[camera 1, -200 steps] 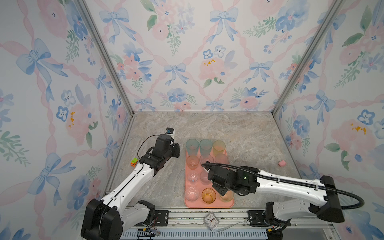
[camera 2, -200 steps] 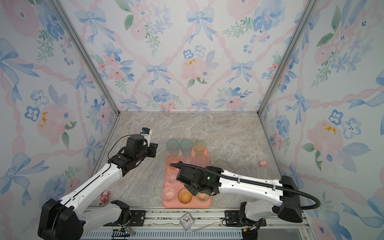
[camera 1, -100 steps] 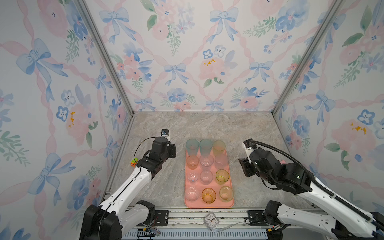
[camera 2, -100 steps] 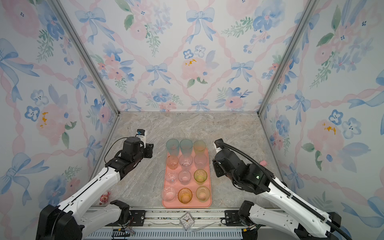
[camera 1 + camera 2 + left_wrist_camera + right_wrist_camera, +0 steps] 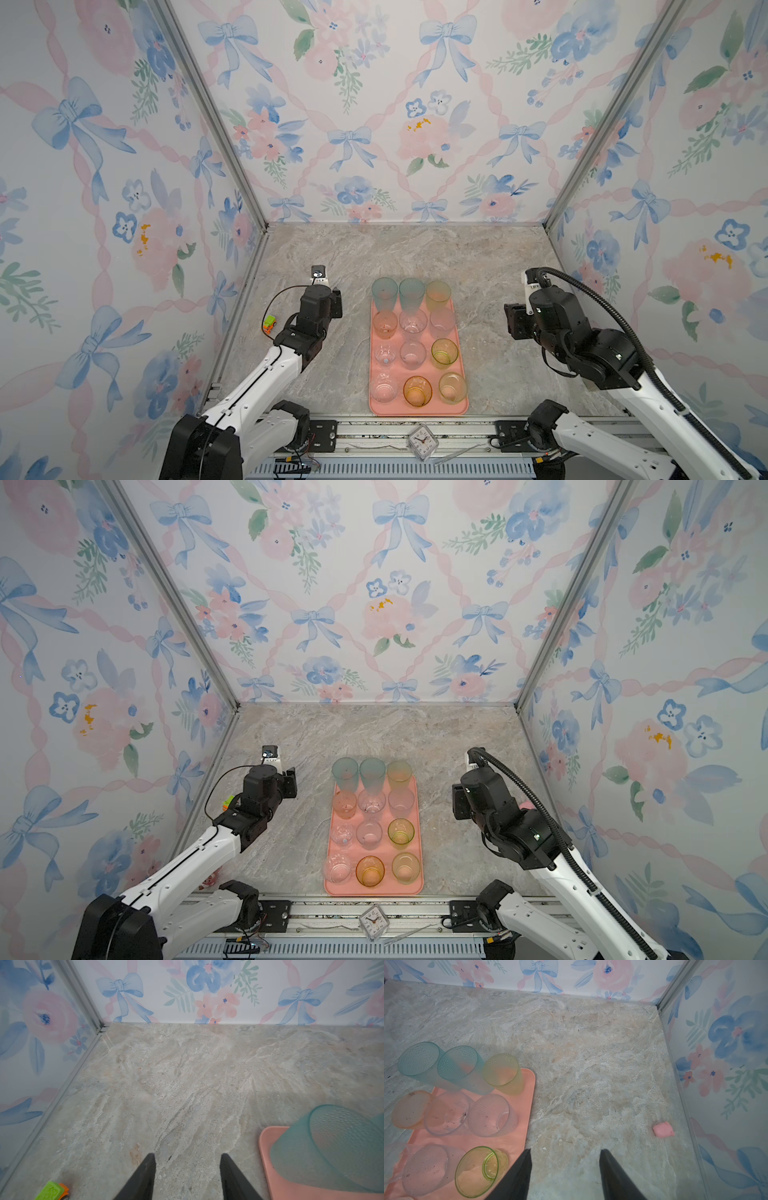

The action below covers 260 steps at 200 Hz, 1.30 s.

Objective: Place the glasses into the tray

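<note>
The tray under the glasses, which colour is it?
Salmon pink; the tray shows best in a top view.

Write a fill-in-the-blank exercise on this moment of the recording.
The tray holds ___ glasses, in rows of three.
The farthest row includes ___ teal glasses.
The left gripper and right gripper each hold ___.
In both top views, the green toy car lies to the ___ of the tray.
Missing words: twelve; two; nothing; left.

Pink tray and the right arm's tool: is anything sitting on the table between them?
Nothing. In both top views, only bare marble tabletop separates the tray from the right tool.
</note>
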{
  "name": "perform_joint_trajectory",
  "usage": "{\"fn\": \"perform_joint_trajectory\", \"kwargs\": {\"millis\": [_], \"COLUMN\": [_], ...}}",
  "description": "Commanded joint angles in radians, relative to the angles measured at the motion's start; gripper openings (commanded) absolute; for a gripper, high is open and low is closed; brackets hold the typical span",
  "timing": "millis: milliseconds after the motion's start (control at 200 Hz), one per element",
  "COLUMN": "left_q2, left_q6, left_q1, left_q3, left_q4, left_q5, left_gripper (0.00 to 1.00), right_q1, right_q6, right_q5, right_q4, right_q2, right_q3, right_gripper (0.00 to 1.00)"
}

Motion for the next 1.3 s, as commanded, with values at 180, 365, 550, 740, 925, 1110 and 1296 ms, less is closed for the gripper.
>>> {"fn": "perform_joint_trajectory", "kwargs": {"millis": [180, 365, 550, 740, 925, 1110, 1296], "left_q2": [-0.028, 0.024, 0.176, 0.391, 0.581, 0.594, 0.596], "left_q6": [0.07, 0.159, 0.252, 0.299, 0.39, 0.397, 0.377], "left_q1": [0.029, 0.046, 0.066, 0.079, 0.048, 0.04, 0.066], "left_q3": [-0.124, -0.302, -0.426, -0.443, -0.44, -0.463, -0.488], "left_q4": [0.212, 0.604, 1.022, 1.316, 1.554, 1.604, 1.63], "left_q5": [-0.21, -0.24, -0.242, -0.23, -0.205, -0.197, -0.108], "left_gripper": [0.85, 0.98, 0.98, 0.98, 0.98, 0.98, 0.98], "right_q1": [-0.071, -0.119, -0.152, -0.191, -0.218, -0.234, -0.237], "right_q6": [-0.034, -0.05, -0.07, -0.083, -0.092, -0.099, -0.115], "right_q5": [-0.068, -0.089, -0.093, -0.104, -0.104, -0.076, 0.013], "right_q4": [0.033, 0.039, 0.047, 0.059, 0.088, 0.195, 0.38], "right_q2": [-0.01, 0.008, 0.007, 0.004, -0.003, -0.016, -0.043], "right_q3": [-0.057, -0.064, -0.075, -0.094, -0.116, -0.175, -0.275], "right_gripper": [0.56, 0.56, 0.56, 0.57, 0.57, 0.59, 0.61]}}
